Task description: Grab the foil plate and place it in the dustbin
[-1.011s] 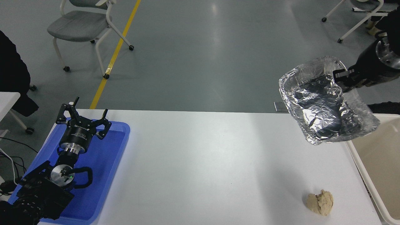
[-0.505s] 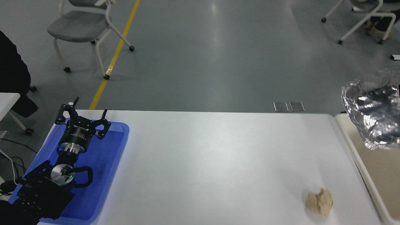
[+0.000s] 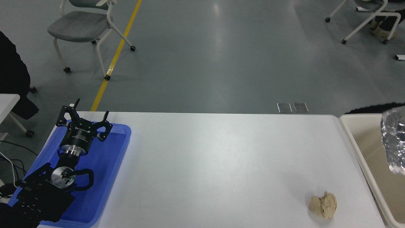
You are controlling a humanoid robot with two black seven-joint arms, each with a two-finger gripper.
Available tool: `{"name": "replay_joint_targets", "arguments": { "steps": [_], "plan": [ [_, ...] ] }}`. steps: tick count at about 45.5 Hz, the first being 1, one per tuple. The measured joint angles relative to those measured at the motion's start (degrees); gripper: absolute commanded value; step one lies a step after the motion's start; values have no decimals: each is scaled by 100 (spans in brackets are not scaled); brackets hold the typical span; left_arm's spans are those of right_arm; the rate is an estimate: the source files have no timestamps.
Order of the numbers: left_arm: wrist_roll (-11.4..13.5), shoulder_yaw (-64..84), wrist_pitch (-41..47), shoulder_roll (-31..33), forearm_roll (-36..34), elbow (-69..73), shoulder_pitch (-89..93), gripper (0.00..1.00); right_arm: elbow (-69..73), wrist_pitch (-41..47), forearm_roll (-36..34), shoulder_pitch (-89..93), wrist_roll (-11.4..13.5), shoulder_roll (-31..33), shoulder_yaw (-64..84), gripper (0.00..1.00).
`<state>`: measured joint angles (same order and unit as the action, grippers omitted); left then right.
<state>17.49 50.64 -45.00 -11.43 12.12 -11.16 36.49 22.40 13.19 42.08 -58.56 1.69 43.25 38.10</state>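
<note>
A: The foil plate [image 3: 395, 142] is right over the dustbin [image 3: 357, 148] now, only its left part showing at the frame's right edge.

B: And the right gripper?

A: Out of view entirely. No telling whether its jaws are clamped on the foil or have let go.

B: So how far along is this?

A: Nearly done, by the look of it. The pick-up and the carry are finished; what is left is the drop, or confirming the foil has settled inside the dustbin.

B: What changed from a second ago?

A: Back then the foil hung over the tabletop's [image 3: 205, 164] far edge, left of the dustbin, pinched by the right gripper. It has since slid rightward past the dustbin's rim and sunk lower.

B: Anything else moving?

A: No. The left gripper [image 3: 83, 123] sits parked, jaws spread, over the blue tray [image 3: 110, 177], far left of the dustbin. The tan paper lump [image 3: 323, 205] lies just left of the dustbin, unmoved.
</note>
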Motion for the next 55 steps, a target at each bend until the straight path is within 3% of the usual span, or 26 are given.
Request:
{"name": "replay_joint_targets", "arguments": {
  "steps": [24,25,26,28,29,55],
  "plan": [
    [0,2,0,0,0,0,7,100,-852,-884,-85,1402,-4,-927,-393,2],
    [0,2,0,0,0,0,7,100,-860,-895,-85,1415,-4,-937,-396,14],
    [0,2,0,0,0,0,7,100,-867,-905,-86,1427,-4,-945,-397,36],
    [0,3,0,0,0,0,7,100,-884,-932,-87,1448,-4,-963,-404,91],
    [0,3,0,0,0,0,7,100,-887,-939,-89,1456,-4,-971,-406,100],
    [0,3,0,6,0,0,16,100,-777,-963,-103,1245,-16,-1009,-450,100]
  ]
}}
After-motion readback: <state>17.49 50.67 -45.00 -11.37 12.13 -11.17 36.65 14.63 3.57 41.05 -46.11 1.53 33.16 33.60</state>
